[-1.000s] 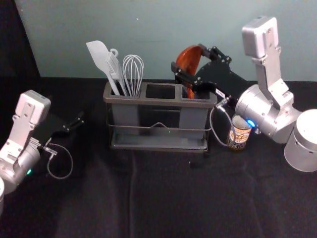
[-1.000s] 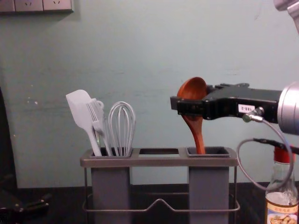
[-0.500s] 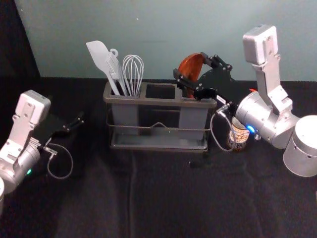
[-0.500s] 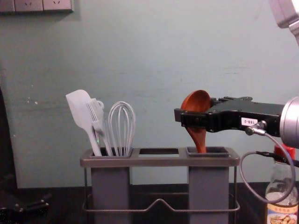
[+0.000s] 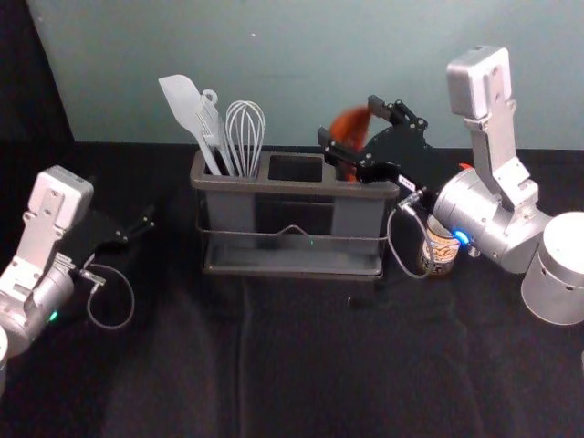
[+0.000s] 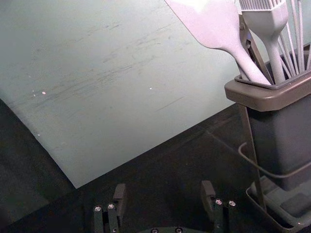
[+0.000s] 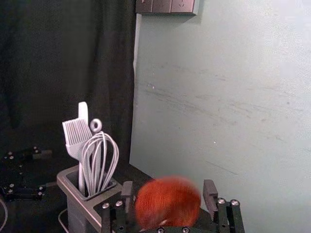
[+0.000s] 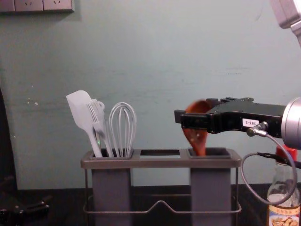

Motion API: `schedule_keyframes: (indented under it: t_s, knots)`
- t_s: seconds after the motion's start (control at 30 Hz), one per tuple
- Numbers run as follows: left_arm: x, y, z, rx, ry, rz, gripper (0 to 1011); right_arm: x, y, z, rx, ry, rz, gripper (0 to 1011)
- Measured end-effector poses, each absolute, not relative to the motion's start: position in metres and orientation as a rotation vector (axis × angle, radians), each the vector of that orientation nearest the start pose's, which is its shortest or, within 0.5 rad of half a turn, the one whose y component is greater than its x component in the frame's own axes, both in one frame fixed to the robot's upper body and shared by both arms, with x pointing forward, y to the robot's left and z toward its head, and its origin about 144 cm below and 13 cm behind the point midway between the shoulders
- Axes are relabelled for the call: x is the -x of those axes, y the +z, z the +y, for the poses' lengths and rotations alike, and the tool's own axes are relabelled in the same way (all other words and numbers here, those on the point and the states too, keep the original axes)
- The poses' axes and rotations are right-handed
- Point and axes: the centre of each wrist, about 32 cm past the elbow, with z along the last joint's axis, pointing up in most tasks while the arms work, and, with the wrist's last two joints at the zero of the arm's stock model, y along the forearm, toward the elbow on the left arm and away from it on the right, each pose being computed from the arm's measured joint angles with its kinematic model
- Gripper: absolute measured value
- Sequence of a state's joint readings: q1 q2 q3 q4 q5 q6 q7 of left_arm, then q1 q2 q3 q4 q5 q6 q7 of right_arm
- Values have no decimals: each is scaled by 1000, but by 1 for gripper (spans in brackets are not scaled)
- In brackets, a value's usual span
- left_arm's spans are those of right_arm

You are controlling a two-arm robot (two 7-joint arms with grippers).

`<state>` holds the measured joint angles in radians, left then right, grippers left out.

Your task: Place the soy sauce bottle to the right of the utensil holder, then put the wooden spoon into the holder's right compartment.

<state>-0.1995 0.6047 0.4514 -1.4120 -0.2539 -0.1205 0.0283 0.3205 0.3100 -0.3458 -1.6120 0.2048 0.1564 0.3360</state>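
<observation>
In the head view my right gripper [image 5: 349, 120] is over the holder's right compartment, its fingers open around the wooden spoon [image 5: 349, 130]. The right wrist view has the blurred spoon bowl [image 7: 167, 203] between the spread fingertips of my right gripper [image 7: 168, 187], with gaps on both sides. In the chest view the spoon's handle [image 8: 200, 147] enters the right compartment of the utensil holder [image 8: 160, 163]. The soy sauce bottle [image 8: 283, 214] stands right of the holder, partly behind the arm's cable. My left gripper [image 5: 137, 224] idles open at the left; left gripper [image 6: 164, 188] is empty.
A white spatula [image 8: 83, 113], a brush [image 8: 98, 117] and a whisk [image 8: 123, 127] stand in the holder's left compartment. A wall [image 8: 155, 56] rises behind. The holder's front wire rail [image 5: 293, 230] spans its width. Dark cloth [image 5: 301, 356] covers the table.
My right gripper came down with the spoon, then its fingers opened. The spoon now sits lower between them and is blurred by motion. The left arm, holder and bottle stayed put.
</observation>
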Motion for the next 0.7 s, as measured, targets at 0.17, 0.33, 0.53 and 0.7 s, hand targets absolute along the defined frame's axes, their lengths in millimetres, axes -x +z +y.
schedule_keyframes:
  t_s: [0.17, 0.33, 0.53, 0.7]
  knots:
    - [-489, 1140, 310, -304, 1248, -285, 1005, -521, 1247, -208, 80, -918, -202, 1002]
    - [-489, 1140, 310, -304, 1248, -285, 1005, -521, 1247, -208, 79, -918, -203, 1002]
    - [-489, 1140, 310, -305, 1248, -285, 1005, -521, 1248, -208, 82, -918, -210, 1002]
    - [-489, 1140, 310, -304, 1248, -285, 1005, -515, 1252, -206, 85, -928, -241, 1003]
